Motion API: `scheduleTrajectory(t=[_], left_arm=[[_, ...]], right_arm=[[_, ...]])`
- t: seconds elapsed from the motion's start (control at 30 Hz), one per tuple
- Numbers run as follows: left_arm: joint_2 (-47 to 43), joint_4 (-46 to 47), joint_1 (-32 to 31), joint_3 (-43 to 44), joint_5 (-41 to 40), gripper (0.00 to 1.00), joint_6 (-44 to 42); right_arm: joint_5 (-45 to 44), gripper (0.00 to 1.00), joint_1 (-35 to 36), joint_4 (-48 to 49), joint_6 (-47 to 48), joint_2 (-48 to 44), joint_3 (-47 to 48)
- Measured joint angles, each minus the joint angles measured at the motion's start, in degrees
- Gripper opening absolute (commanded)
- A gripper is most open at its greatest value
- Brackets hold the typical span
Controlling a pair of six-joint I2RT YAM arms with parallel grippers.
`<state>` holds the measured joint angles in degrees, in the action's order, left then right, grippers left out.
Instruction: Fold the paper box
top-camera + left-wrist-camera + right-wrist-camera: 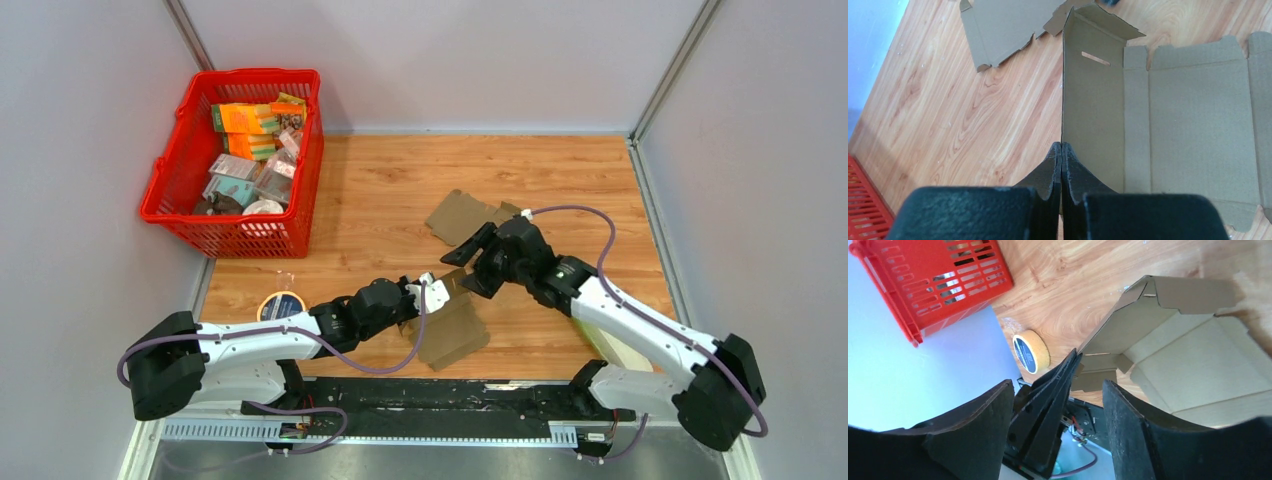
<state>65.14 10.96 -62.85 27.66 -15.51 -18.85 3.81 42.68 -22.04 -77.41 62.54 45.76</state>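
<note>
The right pincer (1058,390) fills the foreground, its two dark fingers (973,435) spread wide and gripping nothing. Seen through the gap between them, the left pincer (1068,365) is pressed closed on the near edge of a raised panel of the paper box (1198,365). That panel stands up from the flat brown sheet lying on the wooden tabletop (1073,285) and has a narrow slot near its far end. A roll of yellowish tape (1031,351) sits near the tabletop's edge, and a red basket (933,275) occupies the upper left corner.
</note>
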Motion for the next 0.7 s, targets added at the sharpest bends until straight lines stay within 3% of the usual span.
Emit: scheduleTrajectory(t=[0.07,0.23,0.7], left_arm=[[0.0,0.0,0.0,0.0,0.0,0.0,-0.24],[0.0,0.0,0.0,0.0,0.0,0.0,-0.9],[0.26,-0.07,0.0,0.02,0.28,0.0,-1.05]], right_arm=[[1.05,0.56,-0.02,-0.42,-2.49,3.45,1.92],[2.51,0.54,0.0,-2.51,-6.86,9.92,2.32],[2.71,0.45,-0.13,-2.05,-11.21,16.94,3.19]])
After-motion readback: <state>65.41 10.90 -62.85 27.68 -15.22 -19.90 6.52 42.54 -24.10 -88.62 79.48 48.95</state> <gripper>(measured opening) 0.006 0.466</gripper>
